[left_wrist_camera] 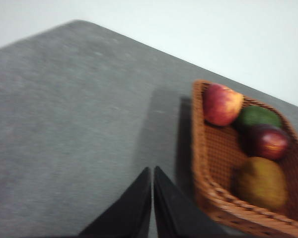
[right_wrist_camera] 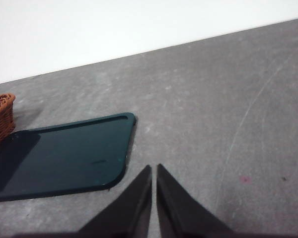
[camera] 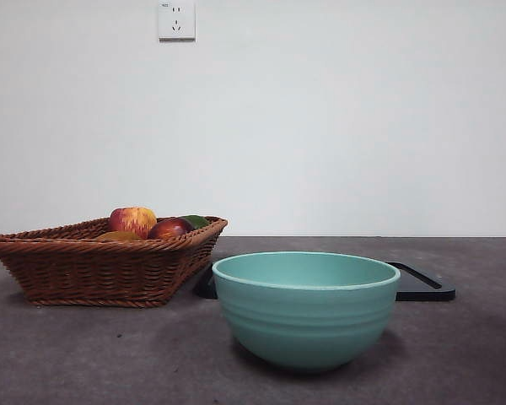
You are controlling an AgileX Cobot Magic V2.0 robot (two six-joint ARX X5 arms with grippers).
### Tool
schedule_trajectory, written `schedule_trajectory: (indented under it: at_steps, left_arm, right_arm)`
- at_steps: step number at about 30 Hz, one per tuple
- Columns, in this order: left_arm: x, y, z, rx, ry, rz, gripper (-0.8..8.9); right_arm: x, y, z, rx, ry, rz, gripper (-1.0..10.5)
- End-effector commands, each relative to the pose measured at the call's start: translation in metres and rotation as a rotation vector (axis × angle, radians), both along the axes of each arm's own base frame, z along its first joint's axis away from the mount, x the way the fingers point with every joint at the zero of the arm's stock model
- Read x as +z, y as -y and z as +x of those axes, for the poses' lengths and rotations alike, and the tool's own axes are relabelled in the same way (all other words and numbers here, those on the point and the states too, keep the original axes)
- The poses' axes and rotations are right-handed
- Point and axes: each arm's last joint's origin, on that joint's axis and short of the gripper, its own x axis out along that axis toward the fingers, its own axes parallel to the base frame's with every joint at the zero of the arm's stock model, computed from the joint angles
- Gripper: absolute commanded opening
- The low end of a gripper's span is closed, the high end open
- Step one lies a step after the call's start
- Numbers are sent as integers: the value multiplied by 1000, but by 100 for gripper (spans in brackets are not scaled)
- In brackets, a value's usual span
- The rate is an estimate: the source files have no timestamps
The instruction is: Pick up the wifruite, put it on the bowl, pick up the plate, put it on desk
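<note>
On my screens now, starting at the left of the front view: the brown wicker basket [camera: 101, 266] sits on the dark grey counter [camera: 84, 354], and I can see the red-and-yellow apple [camera: 133, 220], a dark red fruit [camera: 169, 228] and a bit of a green fruit [camera: 196, 221] poking above its rim. A sliver of dull brown shows just in front of the apple. That's the wifruite [camera: 118, 237], lying low inside the basket.

Moving across, the teal bowl [camera: 305, 310] stands nearest the camera, upright, and only part of its inside is in sight from this low angle. Behind it lies the glossy black tray [camera: 422, 285], flat on the counter, partly hidden by the bowl; its far left end reaches toward the basket.

Neither arm shows in the front view.

Left wrist view: my left end effector [left_wrist_camera: 152, 171] hangs over bare counter with its jaws pressed together, gripping nothing. The basket lies just beside it, and the wifruite [left_wrist_camera: 260, 182] rests in the basket's near corner, close to the dark red fruit and apart from the jaw tips, with the basket wall between them.

Right wrist view: the right end effector [right_wrist_camera: 154, 168] is also closed on nothing, above the counter just beside a rounded corner of the tray [right_wrist_camera: 64, 158]. A corner of the basket shows at the edge.
</note>
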Motion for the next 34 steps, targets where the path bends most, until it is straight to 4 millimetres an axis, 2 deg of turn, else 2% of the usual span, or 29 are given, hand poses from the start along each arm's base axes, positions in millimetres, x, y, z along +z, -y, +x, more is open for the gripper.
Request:
schedule_trajectory:
  at_steps: [1, 7, 12, 18, 23, 29, 34]
  left_arm:
    - [15, 0, -4, -5, 25, -13, 10]
    - [42, 1, -11, -13, 30, -23, 10]
    - [74, 3, -18, -54, 24, -26, 10]
    - [115, 6, -23, -152, -45, 44, 10]
    - [142, 8, -21, -252, -109, 76, 10]
    - [161, 12, -14, -392, -188, 72, 10]
    - [168, 19, -9, -540, -253, 54, 10]
  right_arm:
    - [19, 0, -3, 0, 64, 25, 6]
    - [53, -1, -13, 3, 139, 21, 6]
    - [85, -2, -23, 23, 148, 14, 5]
    - [125, -4, -28, 98, 81, -36, 6]
    - [154, -7, -21, 225, -32, -72, 6]
    - [182, -13, -11, 379, -156, -102, 5]
    - [193, -21, -6, 505, -303, -149, 6]
